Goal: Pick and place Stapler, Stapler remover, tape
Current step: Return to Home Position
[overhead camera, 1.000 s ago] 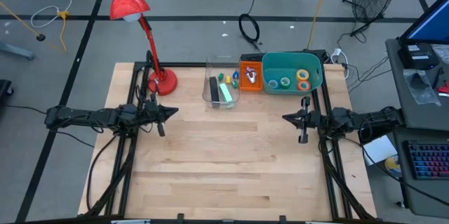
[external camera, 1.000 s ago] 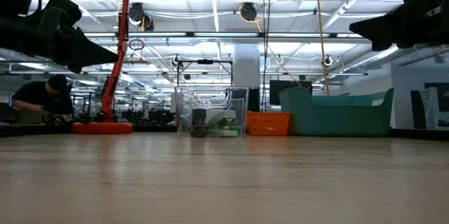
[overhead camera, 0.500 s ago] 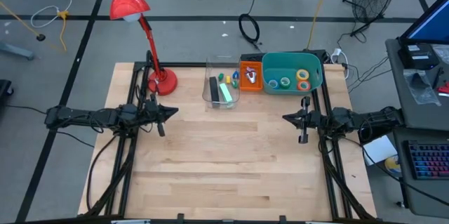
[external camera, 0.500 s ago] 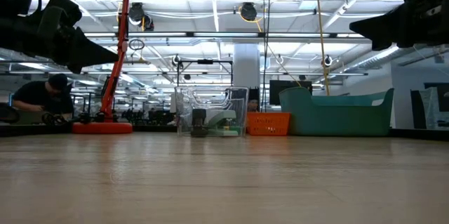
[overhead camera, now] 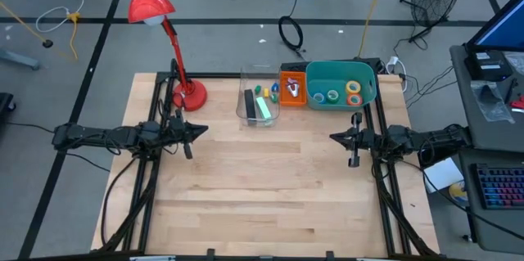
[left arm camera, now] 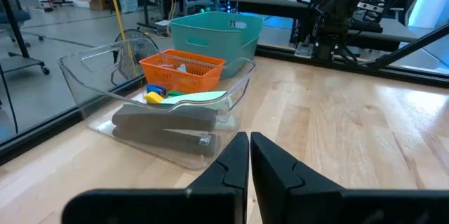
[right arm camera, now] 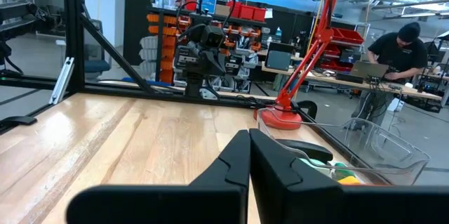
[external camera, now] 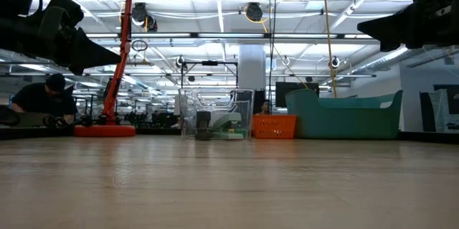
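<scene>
Left gripper (overhead camera: 203, 128) and right gripper (overhead camera: 333, 137) hover apart, fingers (left arm camera: 235, 164) seemingly pressed together.

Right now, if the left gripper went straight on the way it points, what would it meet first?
Probably the right gripper, facing it across the wooden table; the left gripper points nearly straight at it.

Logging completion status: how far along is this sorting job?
Looks finished. Staplers lie in the clear bin, small items in the orange bin, tape rolls in the teal bin. Nothing in hand: left end effector and right end effector hang shut and empty at the table's sides. No task item shows outside the bins.
</scene>
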